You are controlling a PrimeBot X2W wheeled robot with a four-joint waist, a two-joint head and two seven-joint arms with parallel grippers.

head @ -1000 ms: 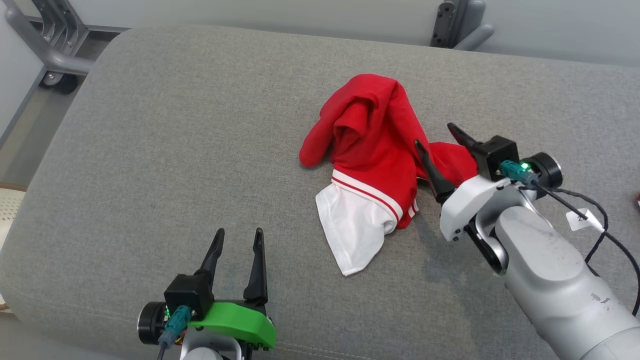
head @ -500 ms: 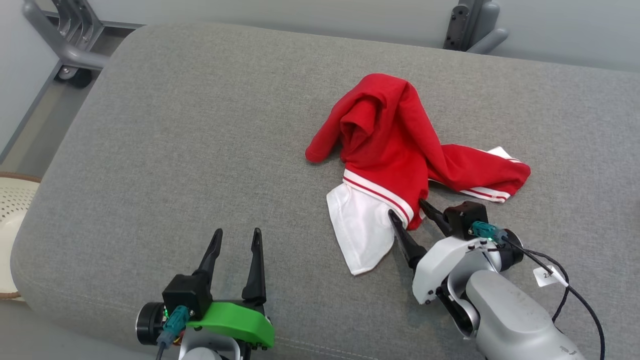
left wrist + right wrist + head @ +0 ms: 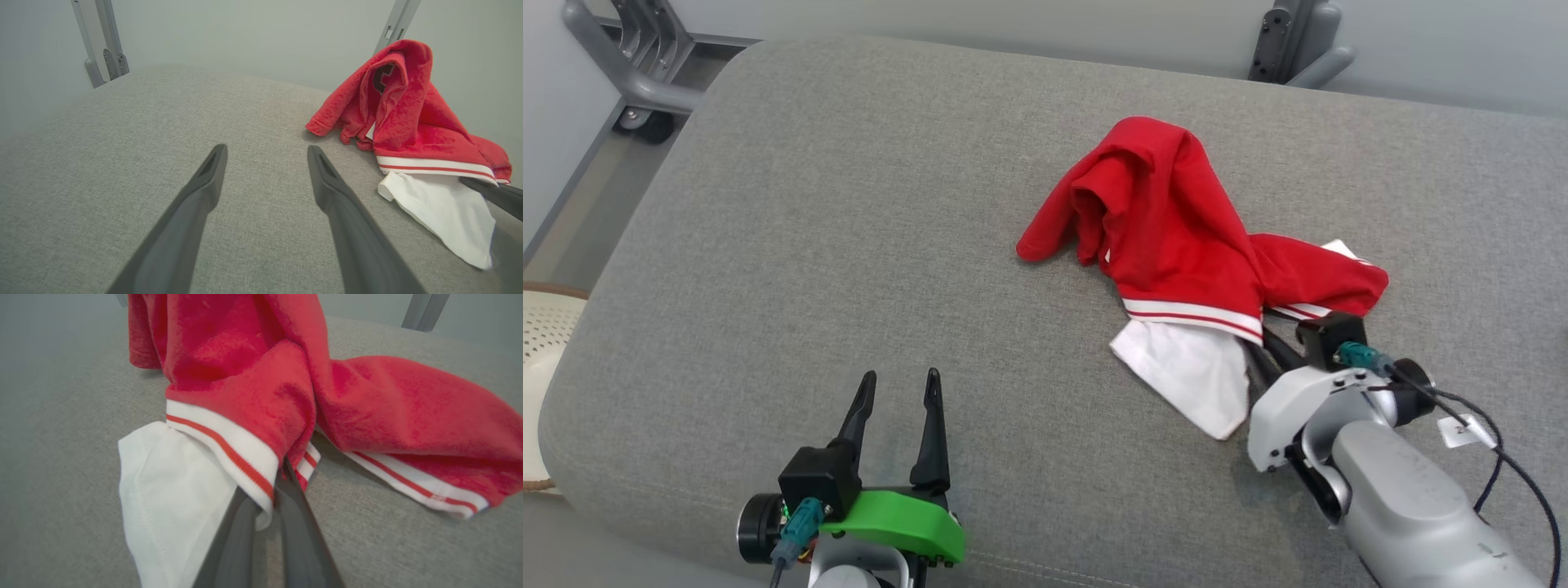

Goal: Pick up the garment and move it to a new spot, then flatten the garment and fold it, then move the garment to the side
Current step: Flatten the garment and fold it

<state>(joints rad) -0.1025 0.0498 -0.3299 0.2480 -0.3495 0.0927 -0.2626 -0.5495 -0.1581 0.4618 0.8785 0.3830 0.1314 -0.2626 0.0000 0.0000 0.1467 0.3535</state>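
So my right hand [image 3: 1264, 353] swung round and clamped on the striped hem of the garment [image 3: 1176, 237], dragging it a little rightward across the bench [image 3: 849, 204], so I reckoned the lift could start; left hand [image 3: 900, 376] sat spread, empty.

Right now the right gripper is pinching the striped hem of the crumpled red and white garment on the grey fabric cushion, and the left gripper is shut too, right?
Not quite: the left gripper is open, fingers spread above the grey fabric cushion, as the left wrist view shows. The right gripper is indeed pinching the striped hem of the crumpled red and white garment.
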